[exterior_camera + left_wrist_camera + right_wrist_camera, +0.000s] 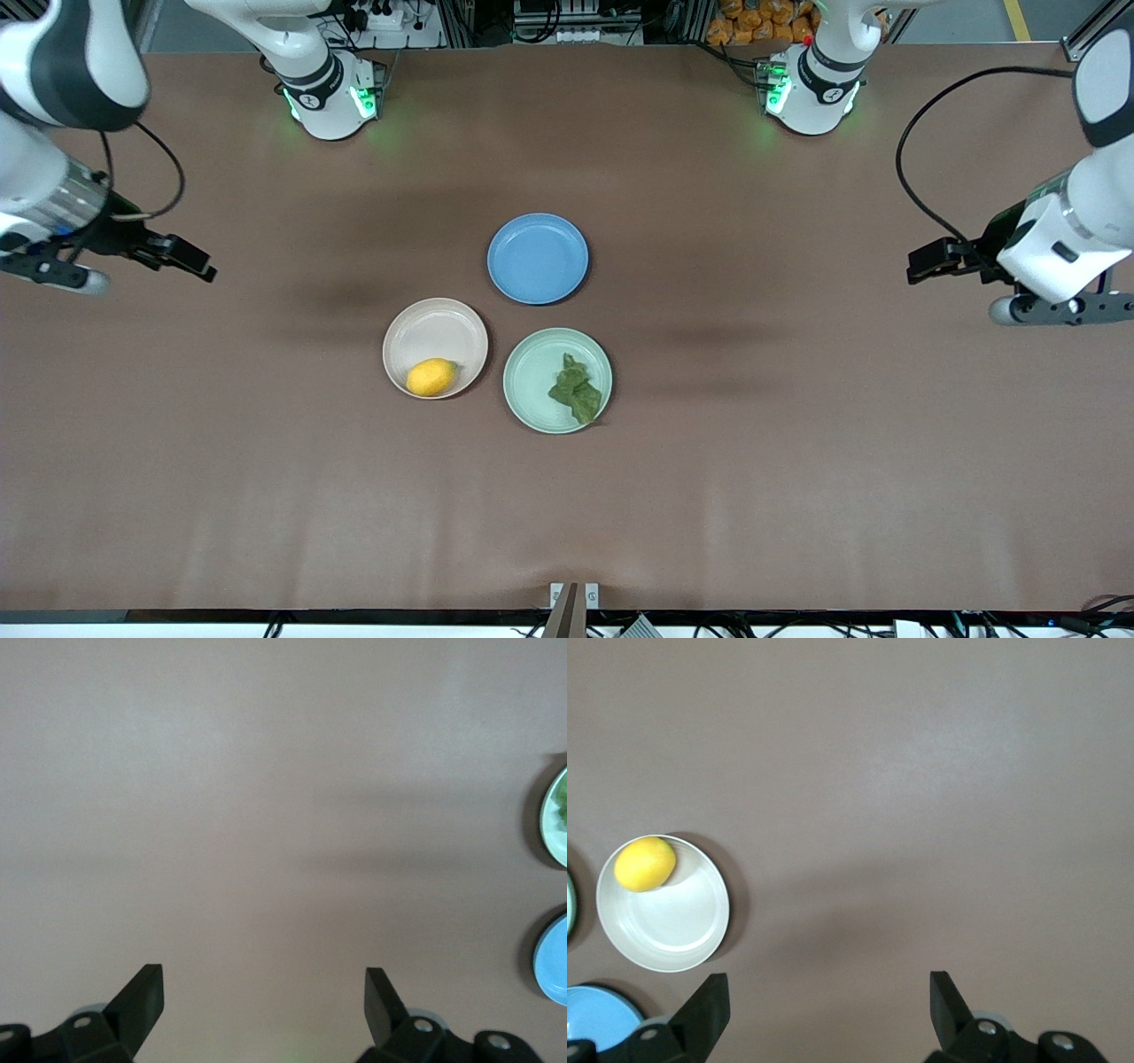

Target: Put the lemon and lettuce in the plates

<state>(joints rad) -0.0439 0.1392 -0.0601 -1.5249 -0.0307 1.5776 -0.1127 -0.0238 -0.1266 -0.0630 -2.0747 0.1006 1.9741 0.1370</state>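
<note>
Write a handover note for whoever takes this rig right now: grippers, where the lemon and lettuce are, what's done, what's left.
Left gripper: open, empty, over bare table at the left arm's end, drawing back from the plates.
Right gripper: open, empty, over bare table at the right arm's end.
Lemon: in the beige plate, at its edge nearest the front camera.
Lettuce: in the green plate.
Blue plate: holds nothing.
Done: both items are in plates.
Left: nothing visible to do.
</note>
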